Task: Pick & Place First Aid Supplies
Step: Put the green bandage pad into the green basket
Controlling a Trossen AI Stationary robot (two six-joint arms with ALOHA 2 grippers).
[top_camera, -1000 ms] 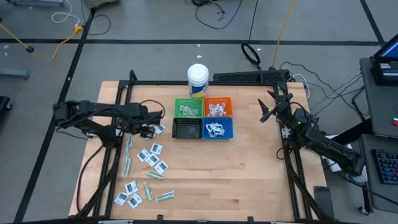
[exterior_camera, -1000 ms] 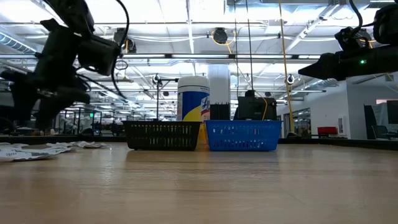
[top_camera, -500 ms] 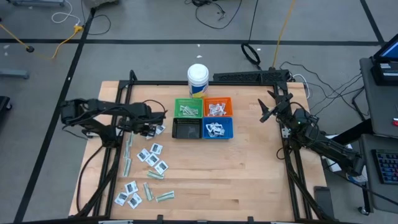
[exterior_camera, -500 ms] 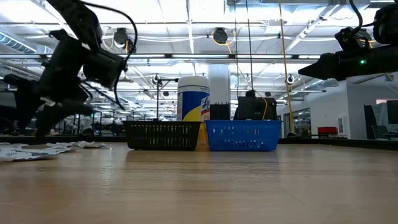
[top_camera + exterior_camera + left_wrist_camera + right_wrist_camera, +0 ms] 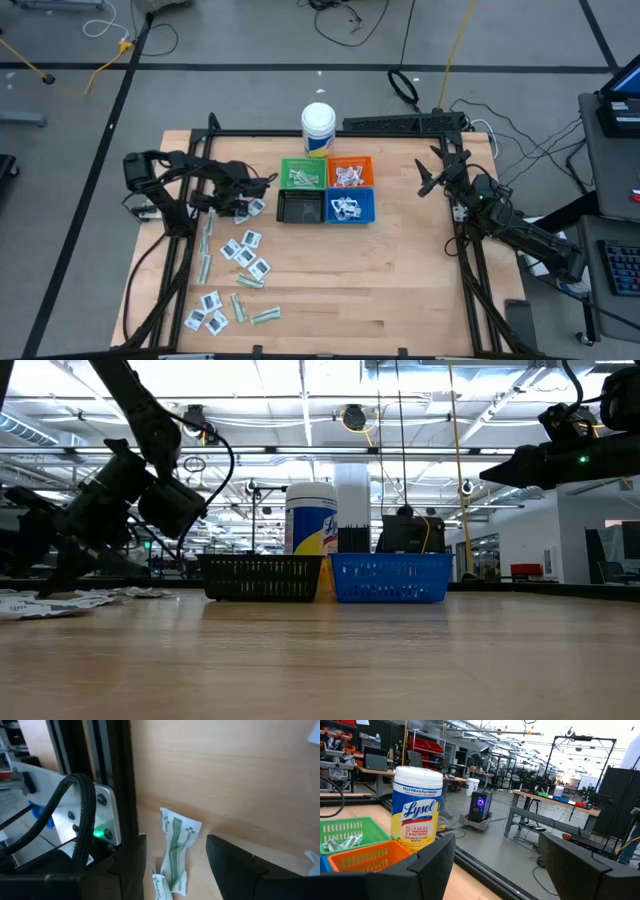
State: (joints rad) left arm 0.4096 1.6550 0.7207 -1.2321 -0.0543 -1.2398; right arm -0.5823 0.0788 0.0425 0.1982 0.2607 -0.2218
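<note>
Many first aid packets lie on the table's left half: white sachets (image 5: 246, 251) and pale-green strips (image 5: 203, 263). More of them fill the green, orange and blue bins. My left gripper (image 5: 218, 207) is open and tipped down over one green strip (image 5: 176, 855), which lies flat beside the black frame rail (image 5: 119, 780). Its fingers stand on either side of the strip without touching it. My right gripper (image 5: 430, 180) is open and waits in the air over the table's right side.
The green bin (image 5: 302, 173), orange bin (image 5: 350, 172), black bin (image 5: 300, 206) and blue bin (image 5: 350, 207) stand together at the table's middle far side. The white tub (image 5: 318, 128) is behind them. A second strip's end (image 5: 160, 887) lies close to the first. Bare wood stretches to the right.
My left arm's elbow has swung toward the table's right and far side. Its gripper has tipped downward toward the packets by the left rail. The packets have not moved.
</note>
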